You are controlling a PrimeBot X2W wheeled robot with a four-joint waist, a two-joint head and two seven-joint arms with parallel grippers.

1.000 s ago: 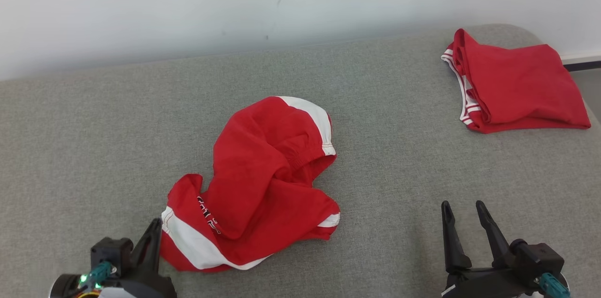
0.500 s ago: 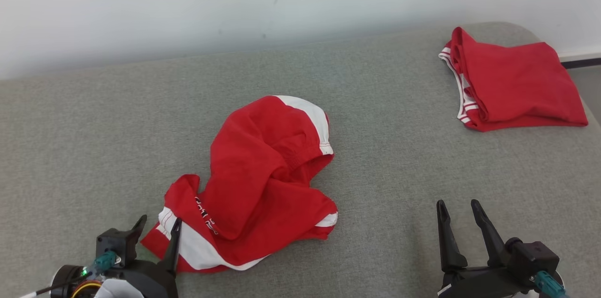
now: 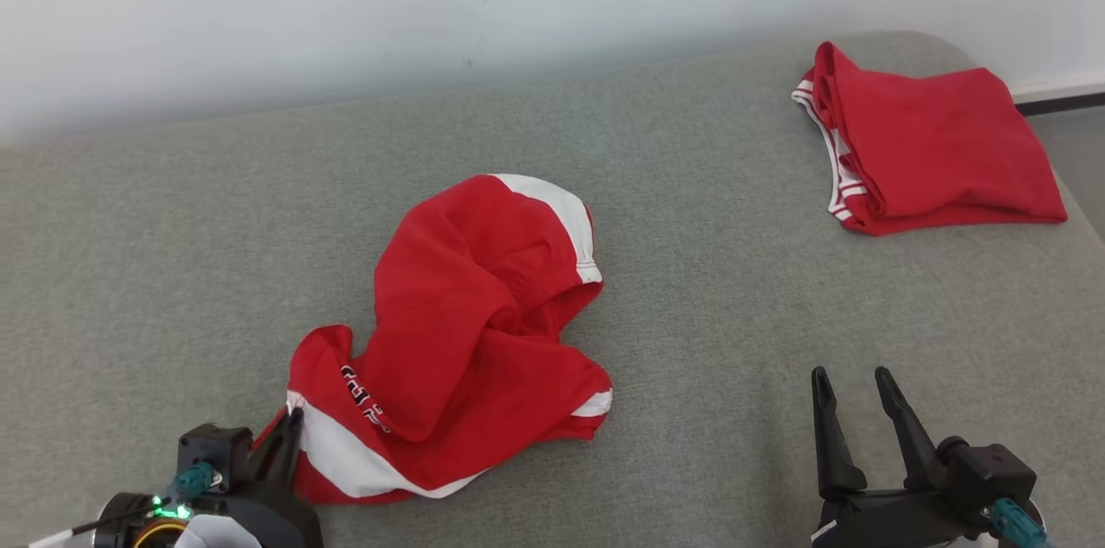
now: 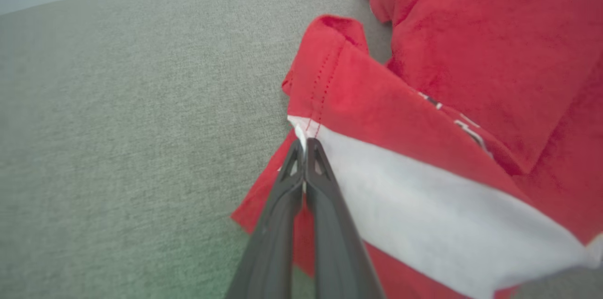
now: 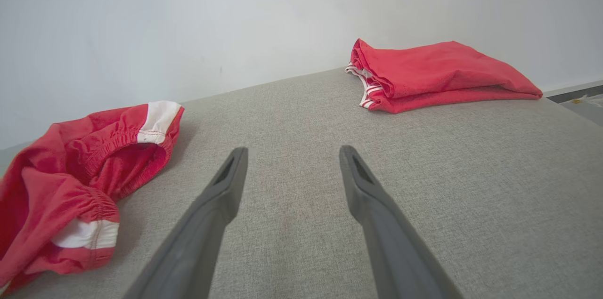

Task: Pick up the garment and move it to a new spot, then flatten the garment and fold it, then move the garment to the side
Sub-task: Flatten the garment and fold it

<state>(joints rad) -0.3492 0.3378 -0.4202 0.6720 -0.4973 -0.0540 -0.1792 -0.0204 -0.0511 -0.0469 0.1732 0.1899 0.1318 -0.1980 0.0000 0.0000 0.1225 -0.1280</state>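
So the left gripper (image 4: 305, 142) is clamped tight on the hem of the red garment (image 3: 466, 332), right where the white stripe meets the red, close to the near edge of the grey padded surface (image 3: 716, 272) (couch or bed, hard to say). The rest of the garment sits crumpled around the middle, waistband gaping toward the right. The right gripper (image 3: 850, 377) has its fingers spread wide with nothing in them, over bare fabric near the near right side. A folded red piece (image 3: 928, 147) lies at the far right corner.
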